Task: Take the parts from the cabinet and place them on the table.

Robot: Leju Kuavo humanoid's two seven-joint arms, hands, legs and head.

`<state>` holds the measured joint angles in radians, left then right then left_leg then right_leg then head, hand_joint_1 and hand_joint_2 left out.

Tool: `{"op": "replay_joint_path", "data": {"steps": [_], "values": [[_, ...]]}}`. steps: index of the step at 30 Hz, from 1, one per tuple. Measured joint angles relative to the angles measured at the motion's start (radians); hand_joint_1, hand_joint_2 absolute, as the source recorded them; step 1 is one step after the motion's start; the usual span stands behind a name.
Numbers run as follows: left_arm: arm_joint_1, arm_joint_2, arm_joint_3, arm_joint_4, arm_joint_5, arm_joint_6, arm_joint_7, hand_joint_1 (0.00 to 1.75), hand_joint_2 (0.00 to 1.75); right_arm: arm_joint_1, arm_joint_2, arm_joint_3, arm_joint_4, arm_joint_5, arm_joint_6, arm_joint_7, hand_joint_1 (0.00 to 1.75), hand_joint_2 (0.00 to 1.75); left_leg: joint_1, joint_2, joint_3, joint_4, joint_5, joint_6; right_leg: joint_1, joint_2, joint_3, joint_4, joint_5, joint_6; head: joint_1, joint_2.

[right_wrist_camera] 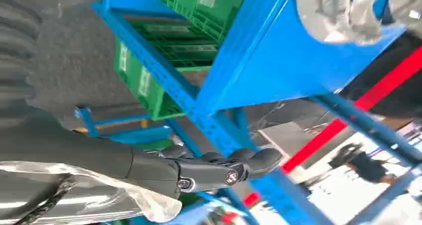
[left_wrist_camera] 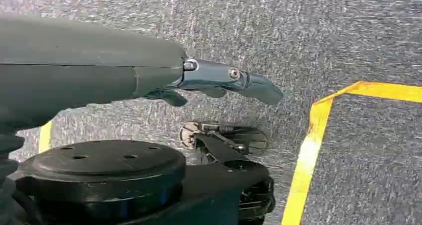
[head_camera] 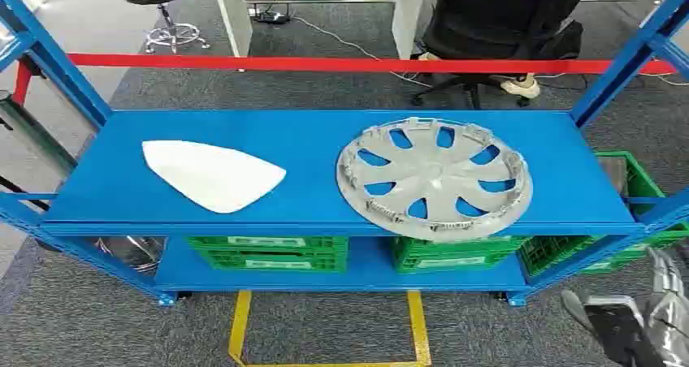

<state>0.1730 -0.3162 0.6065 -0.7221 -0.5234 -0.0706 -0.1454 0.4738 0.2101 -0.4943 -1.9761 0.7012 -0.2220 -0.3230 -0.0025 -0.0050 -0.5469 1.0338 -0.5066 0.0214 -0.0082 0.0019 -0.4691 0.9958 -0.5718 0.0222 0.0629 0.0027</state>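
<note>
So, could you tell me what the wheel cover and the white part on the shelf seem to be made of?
Wheel cover: probably moulded plastic with a matt silver-grey painted finish; thin spokes and small clip tabs around the rim suggest this. White part: smooth, off-white, thin-looking shell, probably plastic, though the material isn't certain. Shelf: blue-painted, apparently metal.

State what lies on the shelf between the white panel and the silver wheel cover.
Nothing: in the head view, bare blue shelf separates the white panel from the wheel cover.
</note>
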Motion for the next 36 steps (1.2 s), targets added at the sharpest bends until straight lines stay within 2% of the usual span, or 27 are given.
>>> {"op": "replay_joint_path", "data": {"steps": [11,16,21,28,36], "values": [[-0.028,0.025,0.015,0.065,-0.072,-0.017,-0.032,0.00,1.75,-0.026,-0.243,0.253,-0.013,0.140,-0.014,0.186,0.00,1.75,0.000,-0.002,0.000,0.000,0.000,0.000,0.000,-0.001,0.006,0.000,0.000,0.000,0.000,0.000],[-0.044,0.040,0.015,0.098,-0.105,-0.028,-0.044,0.00,1.75,-0.075,-0.347,0.376,-0.012,0.180,0.008,0.263,0.00,1.75,0.000,-0.002,0.000,0.000,0.001,0.000,0.000,-0.001,0.012,0.000,0.000,0.000,0.000,0.000],[-0.060,0.055,0.015,0.129,-0.136,-0.034,-0.056,0.00,1.75,-0.144,-0.438,0.496,-0.003,0.203,0.058,0.323,0.00,1.75,0.000,-0.002,0.000,0.000,0.001,0.000,0.000,-0.002,0.012,0.000,0.000,0.000,0.000,0.000],[-0.084,0.079,0.012,0.174,-0.179,-0.048,-0.070,0.00,1.75,-0.261,-0.556,0.667,0.040,0.186,0.170,0.379,0.00,1.75,0.000,-0.003,0.000,0.000,0.002,0.000,0.000,-0.002,0.013,0.000,0.001,0.000,0.000,0.000],[-0.108,0.102,-0.015,0.214,-0.219,-0.053,-0.078,0.00,1.75,-0.401,-0.659,0.828,0.121,0.118,0.305,0.438,0.00,1.75,0.000,-0.003,0.000,0.000,0.002,0.000,0.000,-0.003,0.012,0.000,0.001,0.001,0.000,0.000]]}}
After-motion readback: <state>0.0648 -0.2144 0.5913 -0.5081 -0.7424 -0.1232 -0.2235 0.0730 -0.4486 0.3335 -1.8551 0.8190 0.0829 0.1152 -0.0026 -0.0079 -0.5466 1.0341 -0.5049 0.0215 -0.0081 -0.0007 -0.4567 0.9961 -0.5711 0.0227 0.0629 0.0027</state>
